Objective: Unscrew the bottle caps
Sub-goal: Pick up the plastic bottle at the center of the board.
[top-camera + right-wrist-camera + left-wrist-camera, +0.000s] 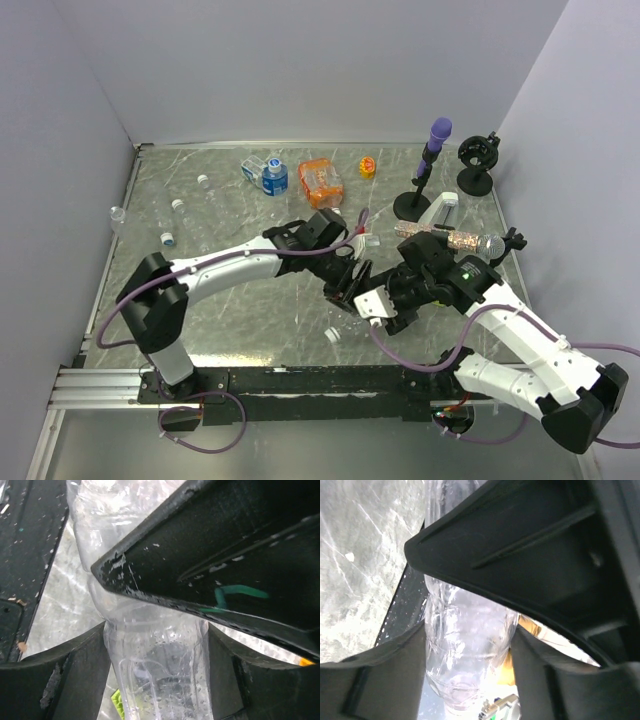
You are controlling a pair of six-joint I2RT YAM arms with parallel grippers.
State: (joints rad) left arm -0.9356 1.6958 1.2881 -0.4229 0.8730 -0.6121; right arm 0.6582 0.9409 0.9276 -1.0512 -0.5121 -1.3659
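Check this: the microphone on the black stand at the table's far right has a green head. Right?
No. The microphone on the black stand at the table's far right has a purple head, not green, as the top external view shows.

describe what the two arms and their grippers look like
Both the left arm and right arm have white link shells with bulky black joints. A purple cable loops along each. A small green light glows near the right wrist. The left gripper and right gripper are black with broad ribbed fingers; the right one's are scuffed and carry a green scribble.
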